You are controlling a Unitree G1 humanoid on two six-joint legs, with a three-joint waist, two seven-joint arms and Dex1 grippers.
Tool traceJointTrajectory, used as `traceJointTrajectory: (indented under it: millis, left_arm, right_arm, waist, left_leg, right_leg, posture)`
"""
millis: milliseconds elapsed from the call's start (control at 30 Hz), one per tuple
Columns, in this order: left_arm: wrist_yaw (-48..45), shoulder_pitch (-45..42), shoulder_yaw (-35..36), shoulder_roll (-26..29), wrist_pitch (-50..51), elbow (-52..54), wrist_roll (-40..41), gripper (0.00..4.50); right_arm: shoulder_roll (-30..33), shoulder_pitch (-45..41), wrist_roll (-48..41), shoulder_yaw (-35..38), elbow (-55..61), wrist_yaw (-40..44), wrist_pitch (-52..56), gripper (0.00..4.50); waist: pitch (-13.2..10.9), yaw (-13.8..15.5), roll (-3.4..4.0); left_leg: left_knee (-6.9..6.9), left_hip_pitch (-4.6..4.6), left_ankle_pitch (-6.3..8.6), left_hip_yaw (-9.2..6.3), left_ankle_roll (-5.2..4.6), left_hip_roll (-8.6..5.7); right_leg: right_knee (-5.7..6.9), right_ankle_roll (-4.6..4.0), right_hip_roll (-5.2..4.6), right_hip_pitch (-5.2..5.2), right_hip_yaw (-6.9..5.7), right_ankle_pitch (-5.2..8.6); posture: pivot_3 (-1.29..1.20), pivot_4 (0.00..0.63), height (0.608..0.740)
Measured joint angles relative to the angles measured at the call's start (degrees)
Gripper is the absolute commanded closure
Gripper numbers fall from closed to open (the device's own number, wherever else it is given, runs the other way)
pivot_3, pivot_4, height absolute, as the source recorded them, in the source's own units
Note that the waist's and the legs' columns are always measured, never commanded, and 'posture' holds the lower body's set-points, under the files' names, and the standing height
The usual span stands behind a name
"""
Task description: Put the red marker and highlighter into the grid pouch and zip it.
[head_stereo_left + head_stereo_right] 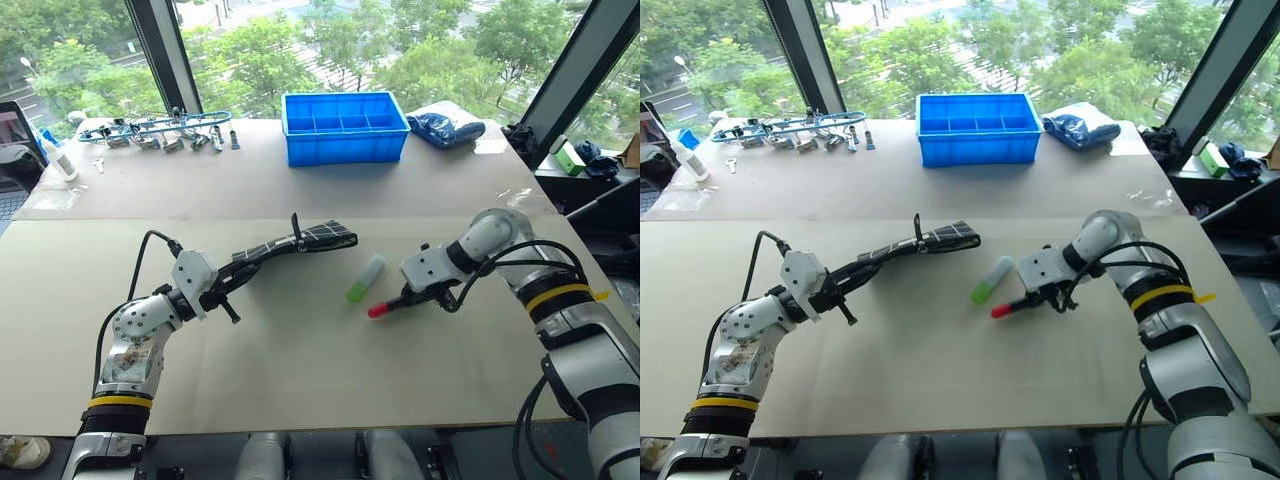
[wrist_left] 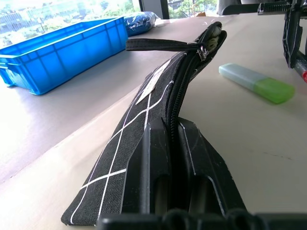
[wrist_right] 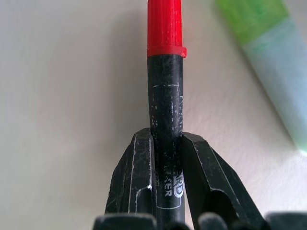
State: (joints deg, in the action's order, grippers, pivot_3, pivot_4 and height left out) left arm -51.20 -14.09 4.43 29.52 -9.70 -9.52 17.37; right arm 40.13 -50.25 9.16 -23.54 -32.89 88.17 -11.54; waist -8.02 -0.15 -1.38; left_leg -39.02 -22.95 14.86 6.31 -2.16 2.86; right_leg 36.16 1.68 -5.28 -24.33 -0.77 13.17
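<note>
The grid pouch (image 1: 300,242) is black with white lines and is held on edge just above the table, zipper side up. My left gripper (image 2: 170,125) is shut on its near end. The zipper pull (image 2: 204,48) sits at the far end, its black strap sticking out. The red marker (image 3: 165,96) has a black barrel, and my right gripper (image 1: 412,296) is shut on it. Its red cap (image 1: 377,311) points toward the table's near left and hangs low over the table. The highlighter (image 1: 365,278), pale with a green cap, lies on the table between pouch and marker, touching neither.
A blue plastic bin (image 1: 344,128) with compartments stands at the back centre, a blue bag (image 1: 447,127) to its right. Metal tools (image 1: 160,130) lie at the back left. A window post rises behind the far edge.
</note>
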Motion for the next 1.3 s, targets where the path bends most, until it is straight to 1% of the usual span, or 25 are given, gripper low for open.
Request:
traceJointTrajectory:
  millis: [33, 100, 200, 300, 500, 533, 600, 700, 767, 967, 1300]
  left_arm:
    - [0.0, 0.0, 0.0, -0.1, 0.0, 0.1, 0.0, 4.50]
    - [0.1, 0.2, -0.1, -0.1, 0.1, 0.4, 0.0, 4.50]
    - [0.0, 0.3, -0.1, -0.1, 0.1, 0.4, 0.0, 4.50]
    - [-0.1, 0.2, -0.1, -0.1, 0.2, 0.4, 0.0, 4.50]
    - [-1.1, -0.3, -0.5, 0.0, 1.1, 0.4, 0.0, 4.50]
    - [-1.2, -0.3, -0.7, 0.0, 1.2, 0.4, 0.0, 4.50]
    - [-1.3, -0.9, -1.0, 0.0, 1.3, 0.4, 0.0, 4.50]
    - [-1.7, -1.9, -1.0, 0.0, 1.4, 0.4, 0.0, 4.50]
    - [-1.9, -2.1, -1.0, 0.1, 1.4, 0.2, 0.0, 4.50]
    - [-2.2, -2.1, -1.0, 0.2, 1.4, -0.1, 0.0, 4.50]
    - [-2.3, -2.8, -1.0, 0.2, 1.4, -0.5, 0.0, 4.50]
  right_arm:
    - [0.5, 0.8, -1.3, 0.8, 2.1, 0.1, 2.8, 4.07]
    - [2.9, 3.8, -6.6, 4.5, 10.1, 0.8, 9.4, 4.07]
    - [4.2, 5.1, -11.7, 9.1, 18.4, -0.1, 18.6, 4.07]
    - [4.2, 6.2, -10.8, 11.2, 26.5, -7.1, 25.1, 4.07]
    - [4.3, 8.1, -5.3, 10.7, 41.7, -18.2, 36.1, 4.07]
    - [4.2, 8.0, -4.1, 10.2, 42.9, -19.4, 37.1, 4.07]
    - [4.0, 7.2, 2.1, 6.8, 45.0, -23.8, 38.2, 4.07]
    - [3.9, 6.4, 10.9, 1.5, 46.1, -28.3, 38.2, 4.07]
    - [3.8, 6.3, 14.7, -0.7, 47.7, -29.4, 38.2, 4.07]
    - [1.8, 6.3, 18.8, -3.2, 54.9, -28.2, 40.2, 4.07]
    - [1.8, 6.3, 21.4, -3.2, 54.9, -27.0, 41.4, 4.07]
  waist:
    - [0.0, 0.0, 0.00]
    - [0.0, 0.1, 0.01]
    - [0.0, 0.0, 0.01]
    - [0.0, -0.1, 0.01]
    - [0.0, 0.2, 0.01]
    - [0.0, 0.2, 0.01]
    - [0.0, 0.2, 0.01]
    - [0.0, 0.2, 0.01]
    - [0.0, 0.2, 0.01]
    - [0.0, 0.2, 0.01]
    - [0.0, 0.3, 0.00]
  left_leg:
    - [0.01, -0.01, 0.00, 0.01, 0.00, 0.00]
    - [0.02, -0.03, 0.02, -0.06, -0.02, 0.01]
    - [0.02, 0.01, 0.04, -0.05, -0.06, 0.03]
    - [0.03, 0.00, 0.04, -0.05, -0.06, 0.04]
    - [-0.01, -0.15, 0.04, -0.04, -0.06, -0.01]
    - [-0.02, -0.15, 0.04, -0.04, -0.06, -0.01]
    - [-0.04, -0.18, 0.04, -0.02, -0.06, -0.02]
    - [-0.04, -0.22, 0.03, -0.01, -0.05, -0.03]
    - [-0.04, -0.27, 0.03, -0.01, -0.04, -0.03]
    - [-0.08, -0.32, 0.02, -0.01, -0.04, -0.02]
    - [-0.11, -0.31, 0.03, -0.02, -0.05, -0.02]
  right_leg:
    - [-0.01, 0.00, 0.00, -0.02, 0.00, 0.00]
    - [-0.01, 0.00, 0.01, -0.04, -0.02, 0.00]
    - [-0.01, -0.01, 0.01, -0.03, 0.00, 0.00]
    - [0.02, -0.03, 0.02, -0.06, -0.02, 0.00]
    - [-0.02, -0.01, 0.01, -0.15, -0.03, 0.00]
    - [-0.01, -0.01, 0.02, -0.15, -0.03, -0.01]
    - [0.00, -0.01, 0.03, -0.17, -0.04, 0.00]
    - [0.00, -0.01, 0.03, -0.21, -0.05, 0.00]
    - [-0.02, 0.00, 0.04, -0.26, -0.05, 0.00]
    - [-0.03, 0.01, 0.06, -0.28, -0.05, 0.01]
    - [-0.03, 0.01, 0.07, -0.25, -0.07, 0.01]
  posture:
    - [0.00, 0.150, 0.740]
    - [0.00, 0.150, 0.740]
    - [0.00, 0.150, 0.740]
    - [0.00, 0.150, 0.740]
    - [0.00, 0.150, 0.740]
    - [0.00, 0.150, 0.740]
    - [0.00, 0.150, 0.740]
    - [0.00, 0.150, 0.740]
    - [0.00, 0.150, 0.740]
    - [0.00, 0.150, 0.740]
    - [0.00, 0.150, 0.740]
